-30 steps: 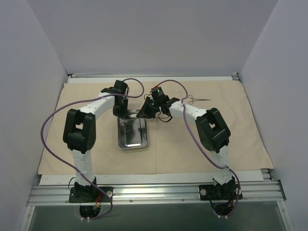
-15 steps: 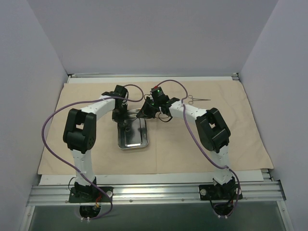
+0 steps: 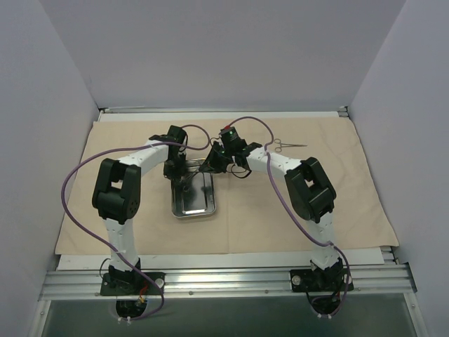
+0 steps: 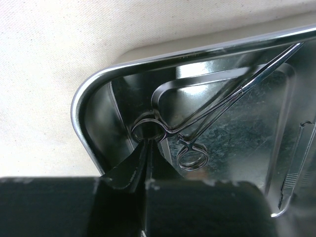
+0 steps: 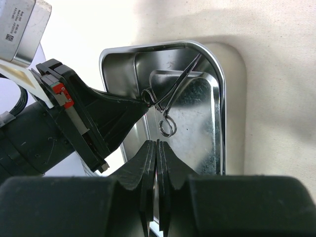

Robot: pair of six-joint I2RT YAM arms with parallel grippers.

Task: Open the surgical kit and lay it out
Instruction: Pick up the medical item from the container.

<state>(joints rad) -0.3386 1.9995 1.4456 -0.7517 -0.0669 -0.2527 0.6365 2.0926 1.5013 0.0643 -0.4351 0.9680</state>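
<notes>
One ring-handled forceps (image 4: 242,89), glossy steel tray (image 4: 197,51)

This is a robotics lab test cell. Plain pale walls (image 3: 210,56) box in the worktop (image 3: 224,261) beyond and to either side of the left hand (image 3: 182,180) and right hand (image 3: 206,168). Behind the hands, two white-and-black arms (image 3: 116,189) are bolted to an aluminium rail (image 3: 224,281) and trail purple cables (image 3: 70,182). Under the hands, a steel tray (image 3: 193,215) with forceps (image 4: 197,123) sits on a beige cloth (image 3: 337,196).
</notes>
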